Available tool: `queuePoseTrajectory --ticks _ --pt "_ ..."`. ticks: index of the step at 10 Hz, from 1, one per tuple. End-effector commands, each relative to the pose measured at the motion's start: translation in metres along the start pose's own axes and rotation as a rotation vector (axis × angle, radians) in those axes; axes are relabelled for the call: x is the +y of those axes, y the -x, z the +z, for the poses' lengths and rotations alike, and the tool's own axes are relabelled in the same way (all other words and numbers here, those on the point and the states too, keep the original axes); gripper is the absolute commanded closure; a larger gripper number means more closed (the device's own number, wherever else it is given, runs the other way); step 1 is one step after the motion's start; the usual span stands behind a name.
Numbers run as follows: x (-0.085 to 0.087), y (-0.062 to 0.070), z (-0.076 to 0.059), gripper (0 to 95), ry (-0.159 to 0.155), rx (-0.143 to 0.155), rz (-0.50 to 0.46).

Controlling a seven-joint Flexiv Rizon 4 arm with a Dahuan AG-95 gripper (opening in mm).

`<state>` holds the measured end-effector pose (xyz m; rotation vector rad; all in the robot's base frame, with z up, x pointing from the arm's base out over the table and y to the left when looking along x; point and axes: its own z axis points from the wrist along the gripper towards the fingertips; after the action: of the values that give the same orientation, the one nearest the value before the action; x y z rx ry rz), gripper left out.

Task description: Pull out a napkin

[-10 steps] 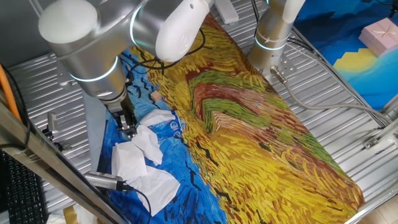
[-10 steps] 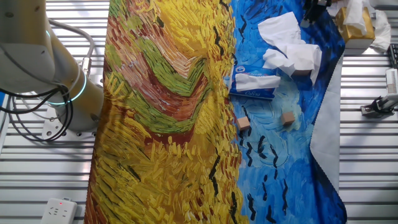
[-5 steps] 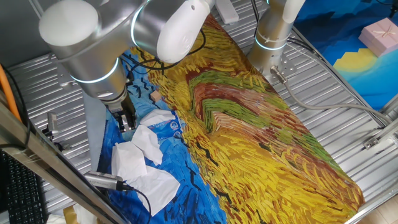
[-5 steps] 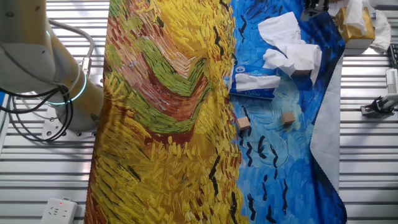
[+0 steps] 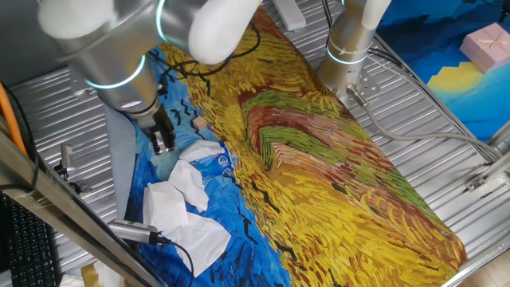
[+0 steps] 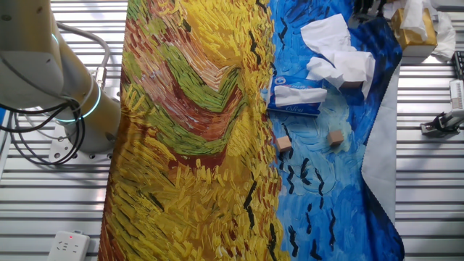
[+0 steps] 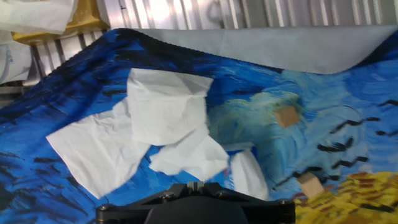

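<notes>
The blue-and-white tissue pack (image 5: 213, 158) lies on the blue part of the painted cloth; it also shows in the other fixed view (image 6: 297, 96) and in the hand view (image 7: 249, 177). A creased white napkin (image 5: 189, 179) (image 6: 341, 67) (image 7: 193, 155) lies flat right beside the pack. Two more white sheets (image 7: 165, 106) (image 7: 93, 149) overlap it. My gripper (image 5: 163, 143) hangs above the cloth beside the napkin, apart from it. Its fingers are together and hold nothing. It shows at the top edge of the other fixed view (image 6: 365, 6) and at the bottom of the hand view (image 7: 199, 184).
Small wooden cubes (image 6: 283, 144) (image 6: 336, 138) (image 6: 351, 85) lie on the blue cloth near the pack. A yellow box with a white tissue wad (image 6: 415, 25) stands past the cloth's edge. A second robot base (image 5: 348, 48) stands at the back. The cloth's grey underside (image 7: 261, 46) is folded up.
My gripper has risen and moved a little back from the napkin, empty. The sheets and the pack have not moved.
</notes>
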<state>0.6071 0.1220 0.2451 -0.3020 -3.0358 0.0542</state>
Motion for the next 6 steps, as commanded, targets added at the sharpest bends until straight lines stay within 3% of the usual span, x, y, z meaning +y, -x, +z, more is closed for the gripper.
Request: queuePoseTrajectory --ticks 1,6 --pt "0.0012 0.0000 -0.0019 95.0 -0.003 0.003 -0.002" --pt "0.0014 -0.0001 -0.0038 95.0 -0.004 0.004 0.012"
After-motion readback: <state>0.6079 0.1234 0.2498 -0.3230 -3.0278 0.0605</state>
